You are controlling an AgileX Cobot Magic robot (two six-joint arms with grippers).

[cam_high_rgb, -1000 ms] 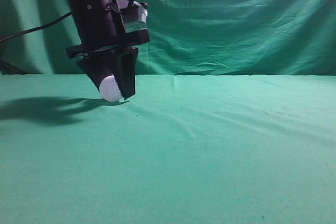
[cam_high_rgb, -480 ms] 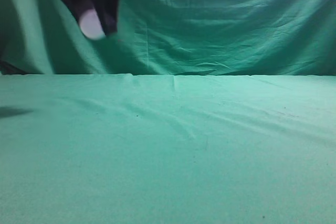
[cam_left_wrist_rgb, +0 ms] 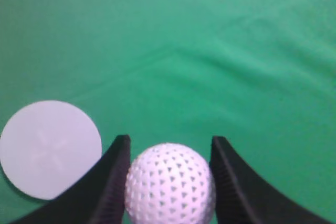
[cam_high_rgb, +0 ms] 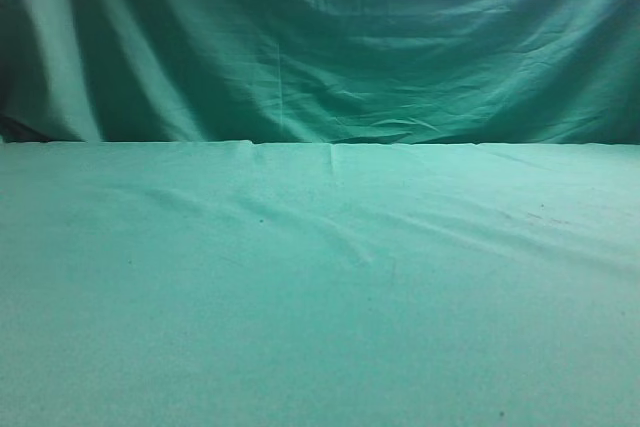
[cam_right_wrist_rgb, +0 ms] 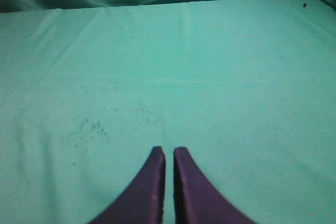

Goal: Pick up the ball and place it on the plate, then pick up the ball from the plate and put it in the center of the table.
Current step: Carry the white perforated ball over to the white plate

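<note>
Above the green cloth [cam_left_wrist_rgb: 210, 51], the left tool [cam_left_wrist_rgb: 170, 182] apparently clamps the ball [cam_left_wrist_rgb: 170, 184].

In the left wrist view the left gripper [cam_left_wrist_rgb: 169, 182] looks straight down, its two dark curved fingers [cam_left_wrist_rgb: 113, 187] rising from the bottom edge and spread apart, each inner face pressed against a side of the ball [cam_left_wrist_rgb: 170, 184] clamped between them. The grip sits low on the fingers, near their tips. In the exterior view only a dark blurred scrap shows in the top left corner, probably part of the left arm, too little to judge its pose. In the right wrist view the right gripper [cam_right_wrist_rgb: 169, 182] points forward and slightly downward, its two dark fingers [cam_right_wrist_rgb: 149, 187] drawn nearly together with a thin slit between them, holding nothing.
</note>
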